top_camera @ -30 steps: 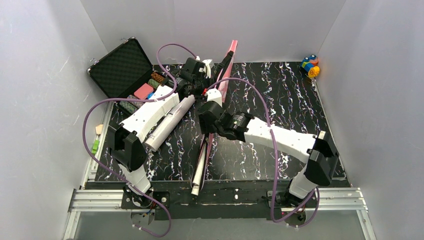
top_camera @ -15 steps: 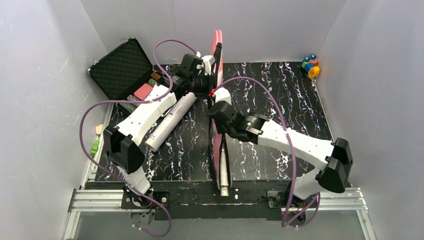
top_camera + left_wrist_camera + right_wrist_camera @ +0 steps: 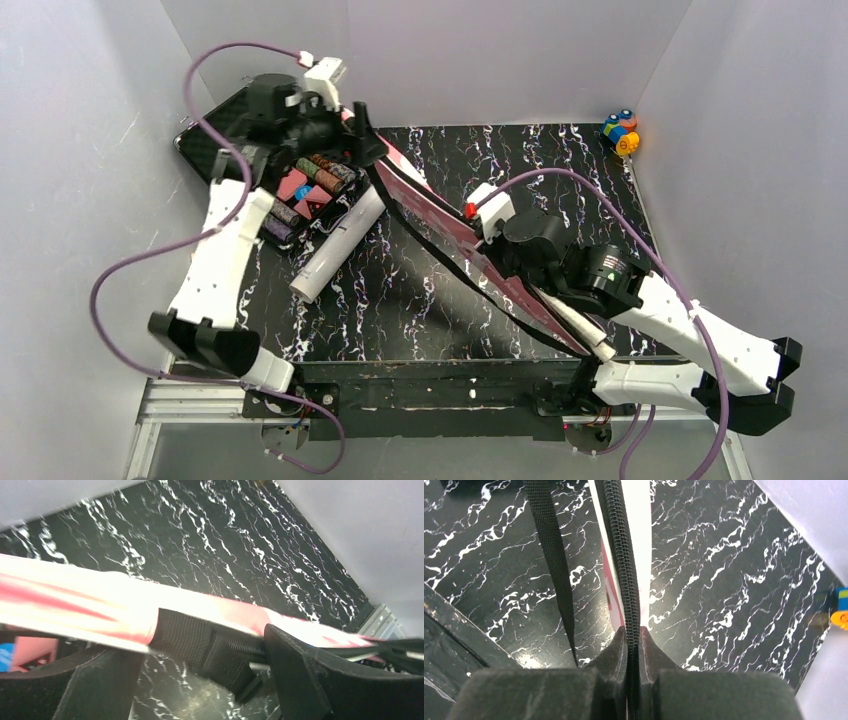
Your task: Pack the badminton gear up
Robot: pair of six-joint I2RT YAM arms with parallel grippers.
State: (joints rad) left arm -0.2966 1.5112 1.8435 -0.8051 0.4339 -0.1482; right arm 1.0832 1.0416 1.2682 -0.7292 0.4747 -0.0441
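Across the middle of the black, white-veined surface, the pink cover stretches on edge as a long diagonal from the far left corner down to the near right. The right hand is clamped together on its black zip, pinching only that thin toothed seam. At the far end the left hand has its padded fingers spread wide to either side of the cover, gripping nothing. A white racket handle pokes out of the near right end.

With only one narrow pinch holding it, the soft, glossy fabric could sag, twist or slide through the pads, and the smooth handle could slip out of the mouth. The flat woven strap hangs loose beside the zip and looks apt to catch on a finger. The unsupported far end lies just beside the open case of poker chips, so a drop or swing could scatter them.

The smooth white tube lies left of the cover, not yet packed. A small multicoloured toy sits well apart in the far right corner.
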